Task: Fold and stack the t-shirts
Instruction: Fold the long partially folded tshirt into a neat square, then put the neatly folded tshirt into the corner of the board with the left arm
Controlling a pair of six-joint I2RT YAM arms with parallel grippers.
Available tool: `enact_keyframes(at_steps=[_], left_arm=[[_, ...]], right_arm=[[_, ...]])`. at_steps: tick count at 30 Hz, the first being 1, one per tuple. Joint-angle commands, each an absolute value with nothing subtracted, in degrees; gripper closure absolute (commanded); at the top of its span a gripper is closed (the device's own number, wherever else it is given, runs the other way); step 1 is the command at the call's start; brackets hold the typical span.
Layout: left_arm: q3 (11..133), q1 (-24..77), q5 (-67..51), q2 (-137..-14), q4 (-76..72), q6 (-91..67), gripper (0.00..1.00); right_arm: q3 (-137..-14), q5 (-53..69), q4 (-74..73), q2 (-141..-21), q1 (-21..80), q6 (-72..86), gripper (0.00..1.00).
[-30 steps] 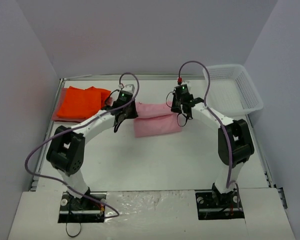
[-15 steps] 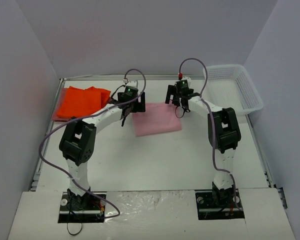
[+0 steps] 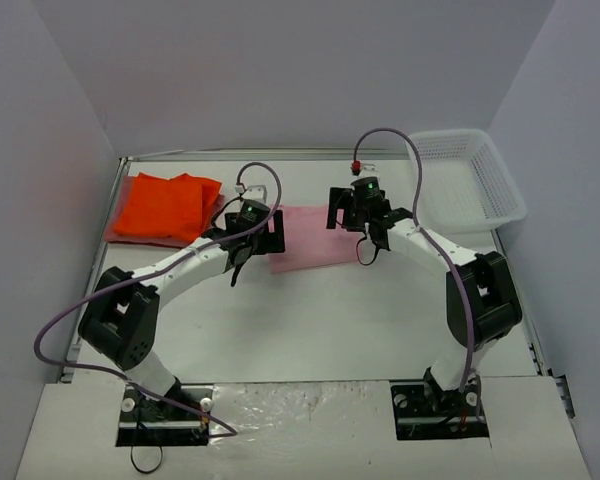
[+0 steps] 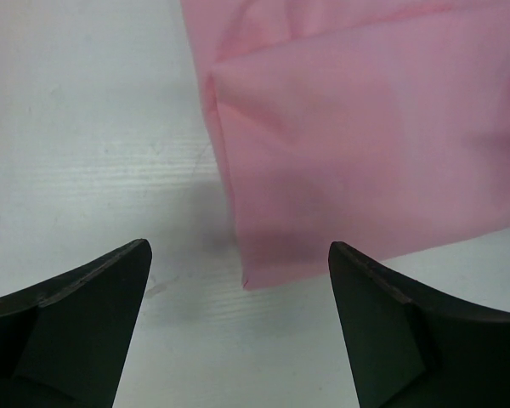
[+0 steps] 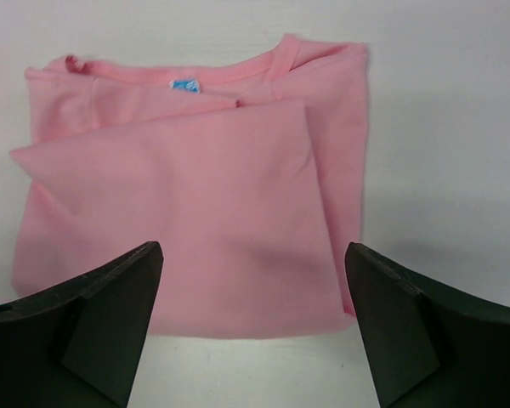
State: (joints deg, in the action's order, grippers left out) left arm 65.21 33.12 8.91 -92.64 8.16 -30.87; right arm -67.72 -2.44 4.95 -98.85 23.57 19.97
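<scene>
Pink shirt point(image 3: 315, 242) lies folded on the worktop point(image 3: 310, 325), right of the orange shirt point(image 3: 162, 205). Both my jaws stand wide, holding nothing. I should pinch both near corners together, then fold evenly.

The white desk point(image 3: 310, 320) carries a few things. Near its middle lies the light pink t-shirt point(image 3: 315, 240), folded flat into a rectangle, its neck with a small blue label toward the far side. At the far left corner lies the folded bright orange t-shirt point(image 3: 165, 205). The edge of a dull pinkish-red t-shirt point(image 3: 120, 205) shows under its left side. At the far right stands a white mesh basket point(image 3: 460, 195).
</scene>
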Motion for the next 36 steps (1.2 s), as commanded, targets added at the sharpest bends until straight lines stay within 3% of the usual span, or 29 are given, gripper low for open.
enact_keyframes(at_steps=[1,6,13,31,36], left_arm=[[62.9,32.7,9.6,-89.0,11.9,-35.9,0.16],[57.1,31.5,11.1,-83.8,14.2,-40.4,0.16],[51.5,28.3,12.4,-76.6,15.8,-44.7,0.16],[44.5,21.3,7.5,-69.0,15.1,-45.4,0.16],[43.2,19.7,6.4,-68.0,14.7,-45.0,0.16]], right_arm=[[-64.9,-1.6,5.4,-94.0,27.8,17.7,0.15],[-64.2,-1.5,3.4,-92.6,34.0,16.1,0.22],[-64.9,-0.6,3.2,-95.1,38.8,15.5,0.59],[-76.5,-1.7,1.1,-110.9,48.9,12.6,0.61],[-79.1,-2.6,0.6,-113.3,49.6,11.9,0.56]])
